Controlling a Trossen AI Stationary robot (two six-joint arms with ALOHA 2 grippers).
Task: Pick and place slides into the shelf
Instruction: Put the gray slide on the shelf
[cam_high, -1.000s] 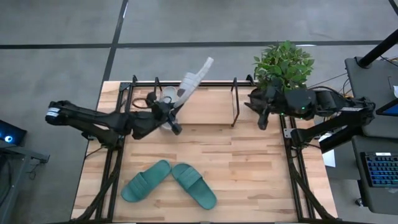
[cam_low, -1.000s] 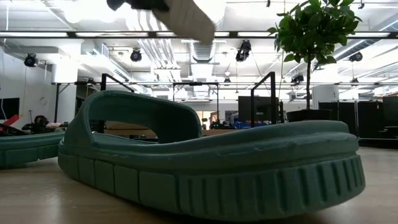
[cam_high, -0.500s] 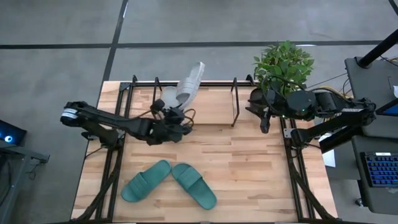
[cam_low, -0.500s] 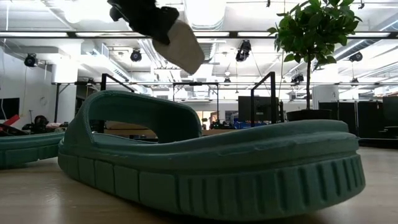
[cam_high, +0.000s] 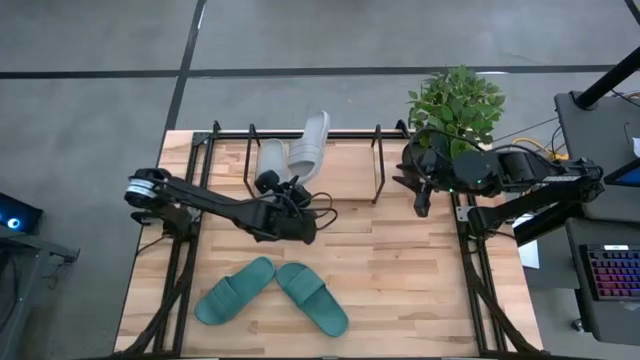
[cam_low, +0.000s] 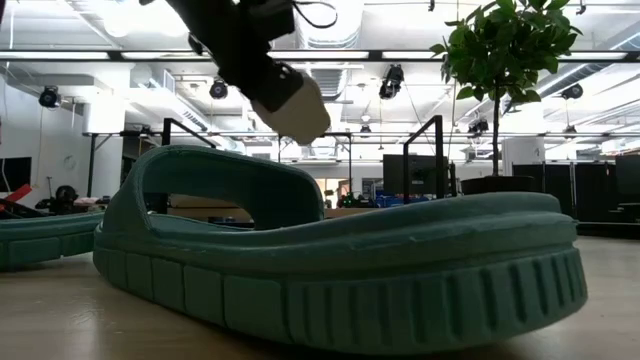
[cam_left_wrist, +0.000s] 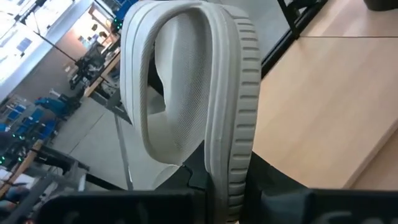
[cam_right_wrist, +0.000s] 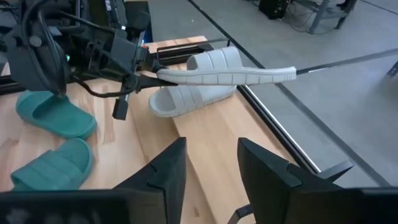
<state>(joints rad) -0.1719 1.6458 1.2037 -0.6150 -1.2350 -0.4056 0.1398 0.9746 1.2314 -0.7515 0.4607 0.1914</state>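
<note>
Left gripper (cam_high: 283, 188) clamps a grey slide (cam_high: 309, 143) over the shelf (cam_high: 379, 165); seat it flat beside the other grey slide (cam_high: 269, 158) before letting go; right gripper (cam_high: 421, 195) idles, fingers parted.

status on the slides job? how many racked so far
Done: one grey slide already lies in the shelf. In hand: the left hand is shut on the second grey slide, holding it tilted over the shelf's back rail beside the first. Left: both teal slides sit untouched at the table's front. The right hand waits open near the plant.
</note>
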